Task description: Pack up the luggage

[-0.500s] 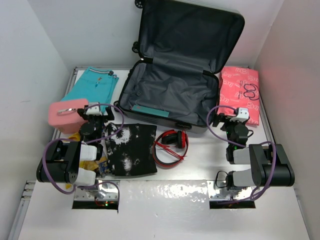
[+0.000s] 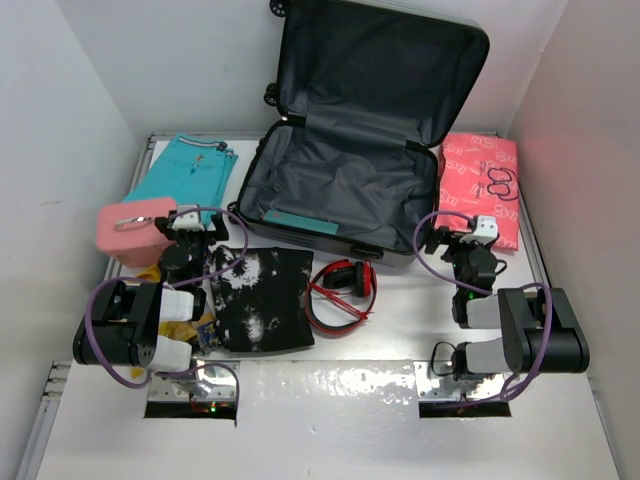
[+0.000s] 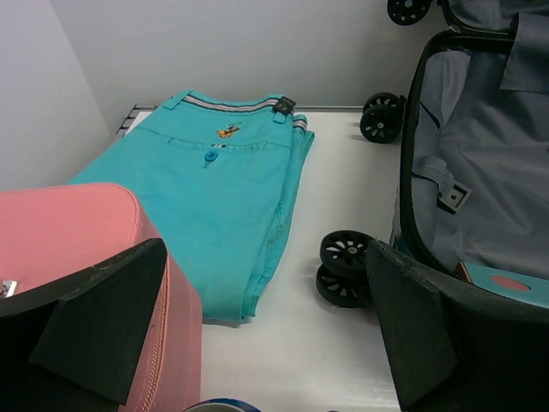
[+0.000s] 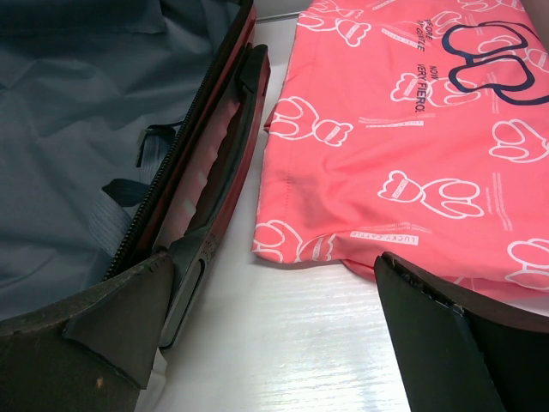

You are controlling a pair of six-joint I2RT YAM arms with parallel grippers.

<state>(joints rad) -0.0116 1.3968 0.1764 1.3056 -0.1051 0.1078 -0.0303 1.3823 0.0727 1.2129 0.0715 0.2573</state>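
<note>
Nothing had moved since the earlier frame. From above, the luggage lay open, with the left hand and right hand wide and empty at its near corners. The left wrist showed trousers left of the luggage; the right wrist showed a pink garment to its right. Packing looked unstarted, and the next move called for gripping a garment.

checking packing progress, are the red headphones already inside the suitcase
No, the red headphones lie on the table in front of the open luggage, outside its shell.
</note>
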